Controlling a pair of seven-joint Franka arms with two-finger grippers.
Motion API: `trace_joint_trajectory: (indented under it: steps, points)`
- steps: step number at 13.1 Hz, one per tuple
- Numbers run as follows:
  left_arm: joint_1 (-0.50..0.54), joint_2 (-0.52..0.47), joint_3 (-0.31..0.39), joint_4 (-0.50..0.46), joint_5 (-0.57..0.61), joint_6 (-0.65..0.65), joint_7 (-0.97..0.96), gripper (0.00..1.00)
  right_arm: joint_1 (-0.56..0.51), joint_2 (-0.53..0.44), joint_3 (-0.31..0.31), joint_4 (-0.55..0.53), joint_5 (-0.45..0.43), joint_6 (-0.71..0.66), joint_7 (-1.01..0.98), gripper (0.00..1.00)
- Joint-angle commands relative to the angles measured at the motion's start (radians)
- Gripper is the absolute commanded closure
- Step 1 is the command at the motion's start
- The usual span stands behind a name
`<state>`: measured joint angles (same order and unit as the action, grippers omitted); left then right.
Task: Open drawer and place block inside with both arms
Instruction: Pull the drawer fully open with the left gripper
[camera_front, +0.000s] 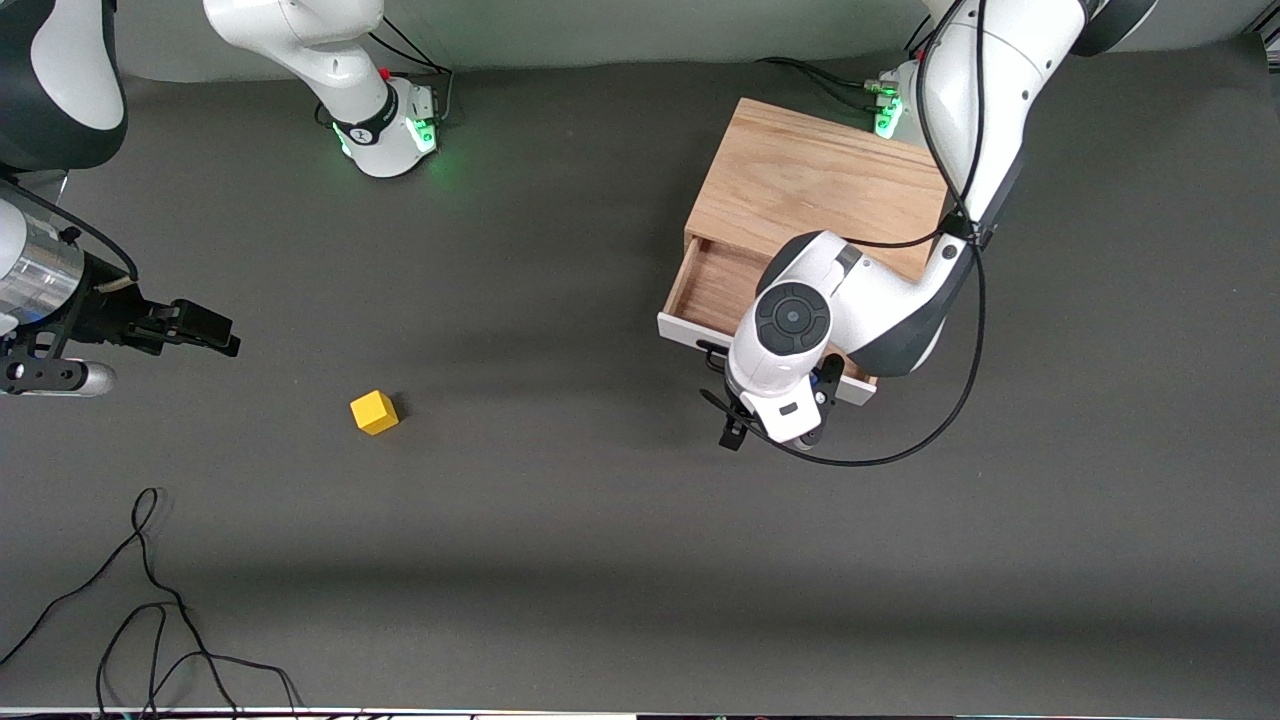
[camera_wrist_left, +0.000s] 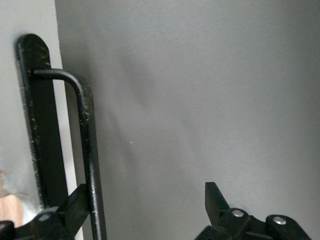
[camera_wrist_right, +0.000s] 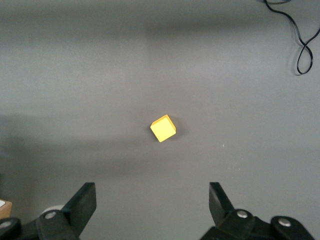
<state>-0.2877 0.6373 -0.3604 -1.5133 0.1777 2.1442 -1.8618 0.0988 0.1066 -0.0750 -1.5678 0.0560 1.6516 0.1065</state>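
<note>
Front view has the big grey matte table (camera_front: 600, 560) with the light oak box (camera_front: 815, 180) sitting toward the left arm's end, grain clearly visible on its flat top. The drawer (camera_front: 712, 285) is already pulled partway out, showing pale wood inside and a white front panel, so I'd say the opening part is mostly done. The left gripper (camera_front: 775, 425) sits right at the black wire handle (camera_wrist_left: 90, 150), a thin rounded bar on a flat black plate; its fingers are spread apart with one finger touching the bar, not clamped. The right gripper (camera_front: 200, 330) hangs over the table at the right arm's end, fingers wide open, nothing held. The block (camera_front: 375, 411), a small glossy yellow cube with crisp edges, sits on the table well apart from the drawer, so pickup and drop-in are left.
</note>
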Motion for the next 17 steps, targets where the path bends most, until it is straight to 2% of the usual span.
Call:
trace_joint_trajectory:
  steps: [1, 6, 10, 15, 17]
  points:
    - [-0.022, 0.058, 0.009, 0.093, 0.025, 0.069, -0.01, 0.0, -0.005, 0.005, -0.003, 0.023, 0.011, -0.013, 0.018, 0.0]
    - [-0.021, 0.056, 0.009, 0.097, 0.037, 0.075, -0.01, 0.0, -0.004, 0.007, -0.003, 0.023, 0.011, -0.012, 0.018, 0.0]
    - [0.007, 0.018, 0.017, 0.194, 0.065, -0.001, 0.085, 0.0, -0.002, 0.007, -0.002, 0.02, 0.011, -0.012, 0.018, 0.0]
    - [0.131, -0.129, 0.008, 0.2, 0.042, -0.258, 0.571, 0.0, 0.001, 0.01, -0.002, 0.015, 0.011, -0.013, 0.018, 0.0]
    - [0.198, -0.185, 0.008, 0.194, 0.016, -0.369, 0.84, 0.0, 0.007, 0.019, 0.0, 0.017, 0.011, -0.013, 0.018, 0.0]
